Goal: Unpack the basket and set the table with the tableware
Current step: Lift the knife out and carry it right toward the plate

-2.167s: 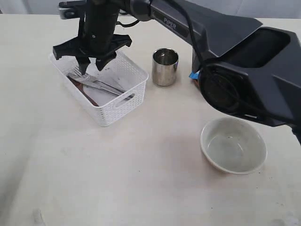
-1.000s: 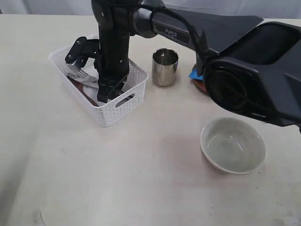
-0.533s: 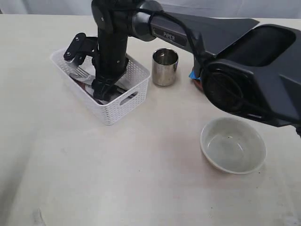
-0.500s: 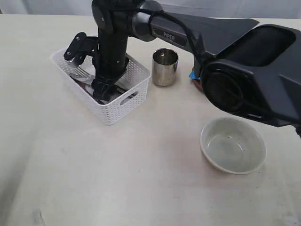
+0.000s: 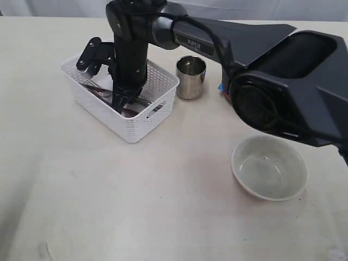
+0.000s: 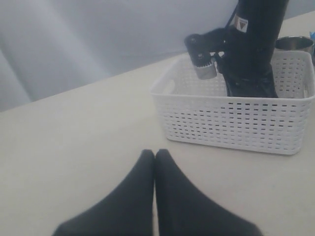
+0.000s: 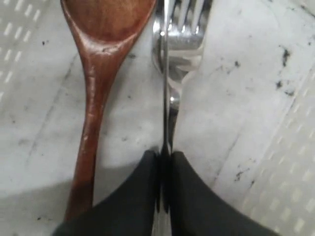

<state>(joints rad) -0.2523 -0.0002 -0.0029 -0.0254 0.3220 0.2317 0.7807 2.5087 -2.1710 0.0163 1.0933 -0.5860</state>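
The white basket (image 5: 136,128) stands on the table (image 5: 109,206) at the back left; the left wrist view shows the basket (image 6: 236,123) too. My right gripper (image 5: 122,106) reaches down inside it. In the right wrist view this gripper (image 7: 165,156) is shut on the steel knife (image 7: 165,73), which stands on edge. The fork (image 7: 182,44) lies right under the knife, and the wooden spoon (image 7: 93,113) lies beside them on the basket floor. The steel cup (image 5: 191,77) and the off-white bowl (image 5: 269,167) stand on the table. My left gripper (image 6: 154,153) is shut and empty, short of the basket.
The right arm's dark body (image 5: 283,81) covers the back right of the table. A corner of a blue bag (image 5: 222,87) shows at its edge, next to the cup. The bowl sits near the front right.
The right gripper has shut on the knife inside the basket. The basket has shifted and turned a little to the right.
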